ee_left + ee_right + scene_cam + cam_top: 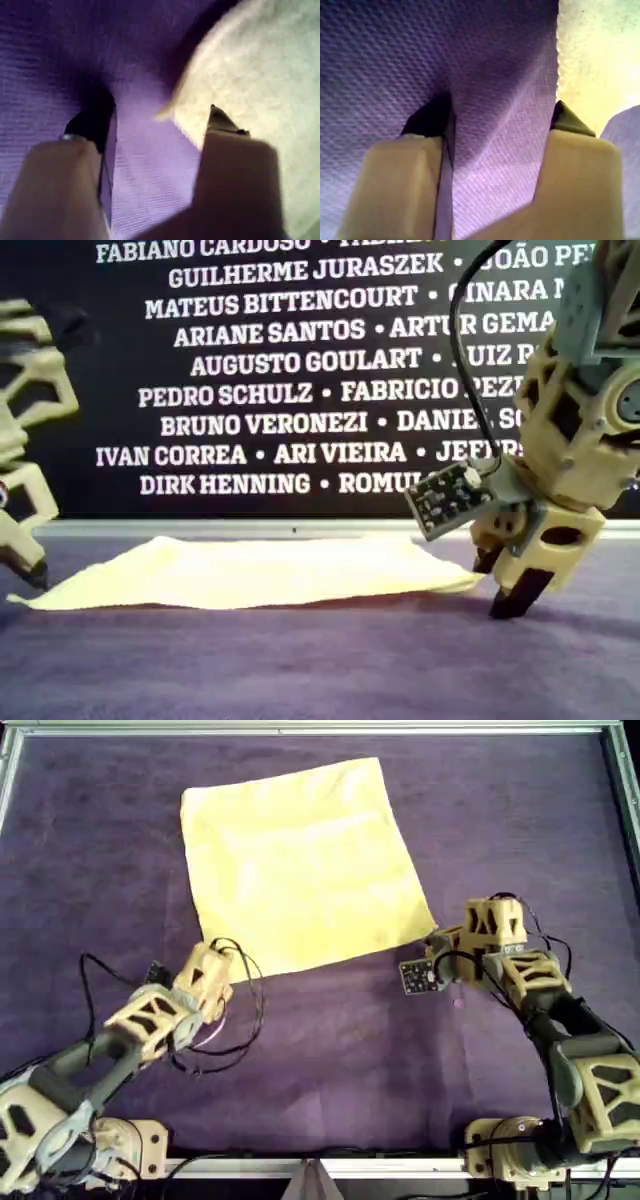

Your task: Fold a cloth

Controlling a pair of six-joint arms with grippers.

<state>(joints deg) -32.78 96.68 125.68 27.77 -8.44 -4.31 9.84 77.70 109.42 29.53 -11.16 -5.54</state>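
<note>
The pale yellow cloth (300, 865) lies flat and tilted on the purple table cover, toward the far side in the overhead view. My left gripper (220, 958) stands open at the cloth's near corner on the overhead view's left. In the left wrist view the cloth (260, 65) has its corner tip between the open fingers of that gripper (155, 117). My right gripper (437, 945) is open at the near corner on the overhead view's right. One of its fingers sits beside the cloth (590, 60) edge, and purple cover fills the gap of the gripper (498, 112). Neither gripper holds anything.
The dark purple table cover (350, 1050) spans the whole work surface inside a metal frame (300, 728). In the exterior view the cloth (250, 570) lies low between both grippers, the right one (503, 582) touching down, with a black board of white names (300, 370) behind.
</note>
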